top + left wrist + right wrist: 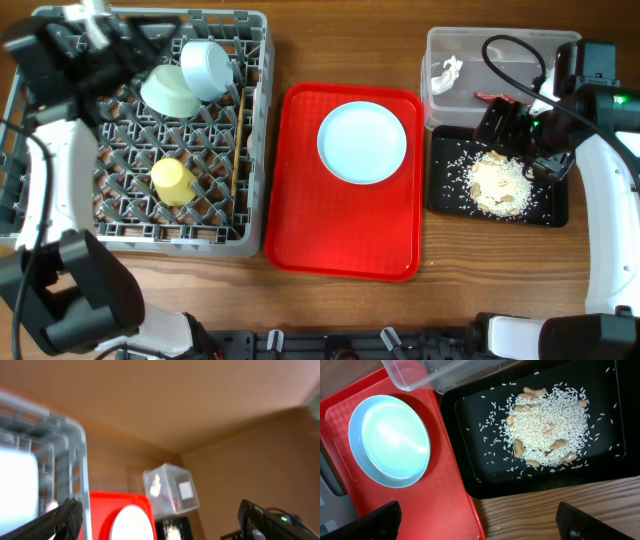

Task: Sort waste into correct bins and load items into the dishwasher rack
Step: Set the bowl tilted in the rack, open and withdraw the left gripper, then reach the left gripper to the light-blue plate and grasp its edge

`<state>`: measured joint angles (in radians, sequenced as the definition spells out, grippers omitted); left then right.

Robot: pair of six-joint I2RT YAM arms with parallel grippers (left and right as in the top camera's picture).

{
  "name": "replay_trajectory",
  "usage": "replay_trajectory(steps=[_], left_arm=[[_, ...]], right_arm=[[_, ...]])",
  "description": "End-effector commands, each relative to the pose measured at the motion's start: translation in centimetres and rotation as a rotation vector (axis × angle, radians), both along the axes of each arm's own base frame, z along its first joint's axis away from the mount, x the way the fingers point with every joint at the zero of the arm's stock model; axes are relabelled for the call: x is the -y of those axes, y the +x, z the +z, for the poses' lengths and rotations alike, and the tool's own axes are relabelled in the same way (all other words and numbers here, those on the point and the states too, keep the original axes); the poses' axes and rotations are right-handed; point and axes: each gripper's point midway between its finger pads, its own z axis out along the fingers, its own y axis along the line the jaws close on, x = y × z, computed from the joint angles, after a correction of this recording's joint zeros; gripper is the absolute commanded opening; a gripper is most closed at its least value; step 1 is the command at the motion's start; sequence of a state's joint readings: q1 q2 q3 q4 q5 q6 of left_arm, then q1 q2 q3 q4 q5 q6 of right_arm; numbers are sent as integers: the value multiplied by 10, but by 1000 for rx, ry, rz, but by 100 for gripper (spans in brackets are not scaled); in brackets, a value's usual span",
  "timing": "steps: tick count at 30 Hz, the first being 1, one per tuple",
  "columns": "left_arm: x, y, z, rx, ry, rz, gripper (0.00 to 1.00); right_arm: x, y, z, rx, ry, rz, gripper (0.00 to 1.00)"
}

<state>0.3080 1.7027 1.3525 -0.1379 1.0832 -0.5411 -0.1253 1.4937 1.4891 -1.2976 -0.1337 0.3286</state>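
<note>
black tray [470, 415] with rice scraps [545, 422]

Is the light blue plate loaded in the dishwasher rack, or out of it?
Out. The light blue plate lies flat on the red tray, beside the dishwasher rack, not among its pegs.

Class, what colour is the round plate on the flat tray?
Light blue; the round plate shows best in the right wrist view.

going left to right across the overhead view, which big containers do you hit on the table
grey dishwasher rack → red tray → black tray; the clear tub sits behind the black tray, sharing its place, so it is left out
</note>
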Motion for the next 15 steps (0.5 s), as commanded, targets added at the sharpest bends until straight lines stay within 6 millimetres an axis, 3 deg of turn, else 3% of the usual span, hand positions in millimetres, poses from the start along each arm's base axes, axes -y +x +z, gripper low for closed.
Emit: replay_trajectory(steps=[1, 8, 15], left_arm=[[25, -1, -25, -45, 241, 83, 100], [98, -28, -37, -111, 451, 59, 100], [180, -60, -64, -135, 580, -77, 100]], right_arm=[[2, 0, 4, 14, -2, -14, 100], [7, -2, 3, 6, -41, 0, 100], [48, -14, 1, -44, -166, -220, 100]])
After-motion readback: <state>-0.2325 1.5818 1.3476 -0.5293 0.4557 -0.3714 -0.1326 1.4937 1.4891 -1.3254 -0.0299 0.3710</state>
